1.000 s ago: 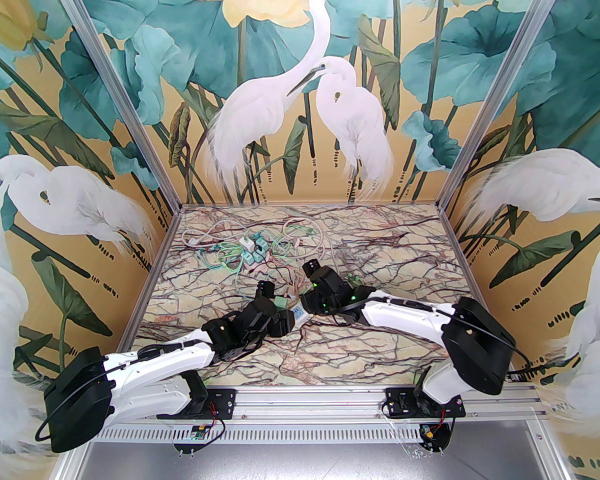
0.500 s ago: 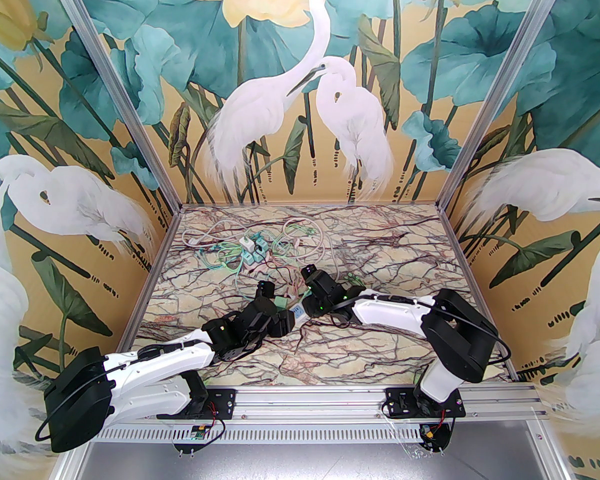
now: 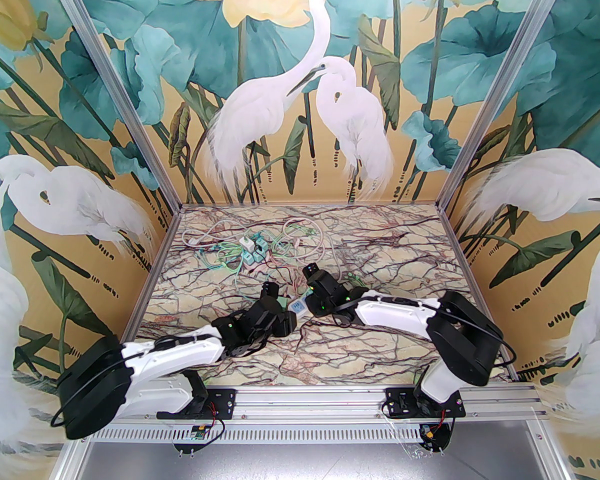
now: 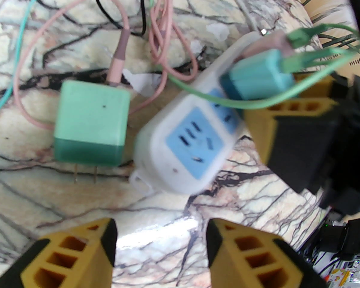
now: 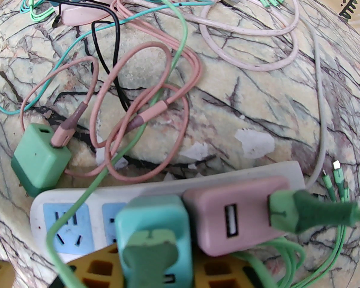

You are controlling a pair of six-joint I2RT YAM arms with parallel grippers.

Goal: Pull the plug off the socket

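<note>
A white power strip (image 4: 183, 148) with blue socket faces lies mid-table, also seen from above (image 3: 297, 307). Plugged into it are a teal plug (image 5: 153, 220) and a pink plug (image 5: 237, 214), each with a green cable. My right gripper (image 5: 157, 259) is shut on the teal plug, with a yellow finger (image 5: 93, 268) at each side. From the left wrist, the teal plug (image 4: 258, 76) has one right finger (image 4: 288, 112) pressed against it. A green plug (image 4: 91, 127) lies loose beside the strip, prongs bare. My left gripper (image 4: 160, 241) stands open just short of the strip's end.
Loops of pink cable (image 5: 156, 100), a black lead and a white cord (image 5: 321, 106) lie behind the strip. A second pink strip (image 5: 81, 10) with teal chargers sits in a cable tangle (image 3: 250, 248) at the back. Bare marble table (image 3: 405, 248) stretches right.
My right arm has dropped lower and its jaws have narrowed onto the teal plug. The left arm has slid forward and right toward the strip, its jaws narrowing somewhat.
</note>
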